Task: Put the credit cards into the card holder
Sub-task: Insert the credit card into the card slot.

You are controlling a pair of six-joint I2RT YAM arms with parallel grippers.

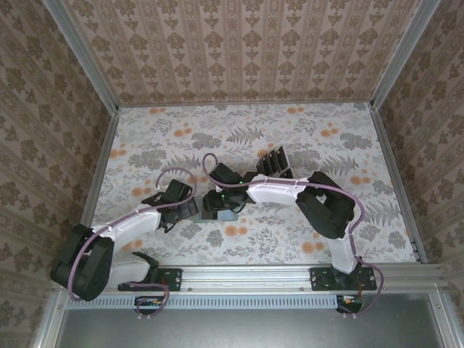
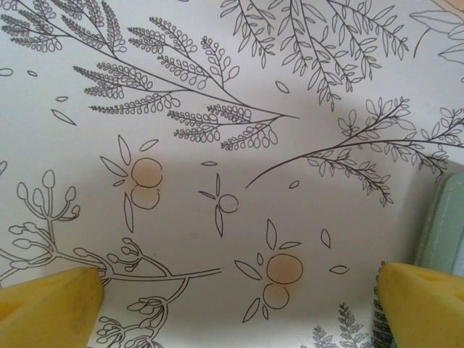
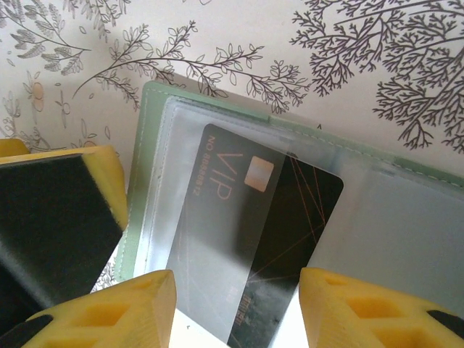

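Item: credit card [image 3: 290, 217], black, VIP print, lying part-way under clear pocket [image 3: 406, 232] of card holder [image 3: 147, 159]. Trailing end projects between fingers of right gripper [image 3: 239, 312]. Right jaws half-spread astride card; contact with card edges cannot be told. Left gripper [image 2: 235, 304] spread wide, empty, one finger just beside holder's edge.
Step, as judged: seat card fully.
Method: push along card's long axis, keep it flat under pocket lip, brace holder against sliding.
Risk: skewed card jamming at seam.
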